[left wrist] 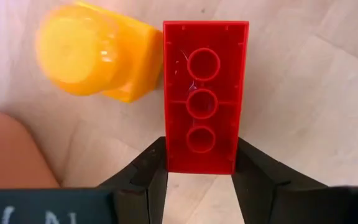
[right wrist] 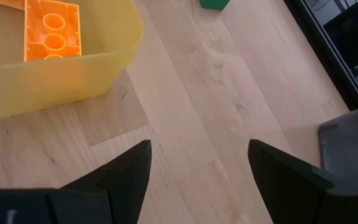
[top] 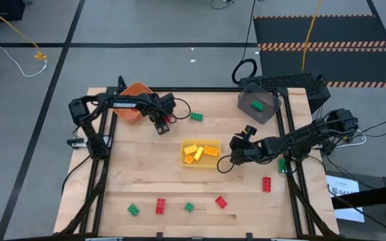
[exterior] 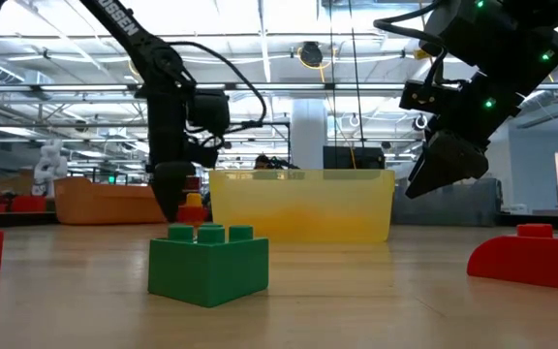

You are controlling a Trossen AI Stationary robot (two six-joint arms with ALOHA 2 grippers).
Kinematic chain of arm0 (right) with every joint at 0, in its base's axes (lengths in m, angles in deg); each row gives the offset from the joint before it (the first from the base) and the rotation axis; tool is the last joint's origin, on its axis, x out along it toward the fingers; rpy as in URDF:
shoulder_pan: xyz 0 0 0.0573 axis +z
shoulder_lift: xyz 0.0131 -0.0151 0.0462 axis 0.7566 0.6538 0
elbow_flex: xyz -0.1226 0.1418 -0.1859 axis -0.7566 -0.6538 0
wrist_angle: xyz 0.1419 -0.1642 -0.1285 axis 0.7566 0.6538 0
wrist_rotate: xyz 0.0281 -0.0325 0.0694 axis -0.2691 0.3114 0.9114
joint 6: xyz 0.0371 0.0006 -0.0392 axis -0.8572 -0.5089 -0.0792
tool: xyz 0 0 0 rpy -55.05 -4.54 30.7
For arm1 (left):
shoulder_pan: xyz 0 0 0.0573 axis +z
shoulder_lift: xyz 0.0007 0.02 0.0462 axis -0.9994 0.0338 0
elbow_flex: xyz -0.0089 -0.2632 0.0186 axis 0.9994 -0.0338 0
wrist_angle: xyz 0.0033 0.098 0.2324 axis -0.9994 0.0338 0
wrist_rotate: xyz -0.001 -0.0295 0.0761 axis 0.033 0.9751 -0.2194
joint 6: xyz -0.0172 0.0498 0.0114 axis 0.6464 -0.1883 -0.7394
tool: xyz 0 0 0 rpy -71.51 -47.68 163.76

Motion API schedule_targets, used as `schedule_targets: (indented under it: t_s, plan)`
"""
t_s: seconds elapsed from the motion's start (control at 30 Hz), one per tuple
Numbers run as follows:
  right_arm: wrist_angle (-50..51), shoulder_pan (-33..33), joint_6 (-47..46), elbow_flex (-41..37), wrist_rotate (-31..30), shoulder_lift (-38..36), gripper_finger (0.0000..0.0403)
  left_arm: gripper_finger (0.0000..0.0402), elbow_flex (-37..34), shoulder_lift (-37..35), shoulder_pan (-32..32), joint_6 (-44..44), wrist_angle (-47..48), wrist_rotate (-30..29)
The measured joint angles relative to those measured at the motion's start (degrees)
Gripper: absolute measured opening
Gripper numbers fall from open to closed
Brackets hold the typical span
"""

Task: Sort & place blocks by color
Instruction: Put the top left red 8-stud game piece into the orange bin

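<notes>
Pale wooden surface (top: 153,181) on a grey floor, seen from above, with two dark robot arms reaching in from its left and right edges. An orange bin (top: 131,107) sits near the far left corner, a dark grey bin (top: 263,115) holding a green block (top: 256,105) near the far right corner, and a yellow bin (top: 191,161) with several yellow blocks (top: 210,150) at the centre.

The left gripper (top: 161,124) hangs just beside the orange bin, toward the centre. Its fingers (left wrist: 146,175) are closed on the sides of a red block (left wrist: 205,96), whose hollow underside faces the wrist camera; a yellow block (left wrist: 95,59) lies on the wood right next to it. The right gripper (top: 235,151) hovers just right of the yellow bin, fingers spread wide and empty.

Loose blocks remain: green ones near the far edge (top: 196,116), near the right edge (top: 281,165), and along the near edge (top: 133,209), with red ones (top: 160,206) along the near edge too.

The step in hand appears to be carrying the gripped red block to its bin. Next, it likely needs moving over the orange bin and releasing.
</notes>
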Motion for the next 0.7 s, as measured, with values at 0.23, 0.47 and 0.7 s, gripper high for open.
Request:
schedule_targets:
  t_s: [0.23, 0.47, 0.7]
  plan:
    - [-0.07, 0.00, 0.00, 0.02, -0.02, 0.00, 0.0258, 0.0141, 0.03, -3.01, -0.66, 2.96, 0.92, 0.60]
    - [-0.09, 0.00, 0.00, 0.02, -0.02, 0.00, 0.0258, 0.0148, 0.07, -9.21, 1.15, 8.71, 6.22, -9.03]
    - [-0.13, 0.00, -0.28, 0.00, 0.03, 0.00, 0.0258, 0.0144, 0.11, -16.72, 7.89, 9.83, 7.90, -11.33]
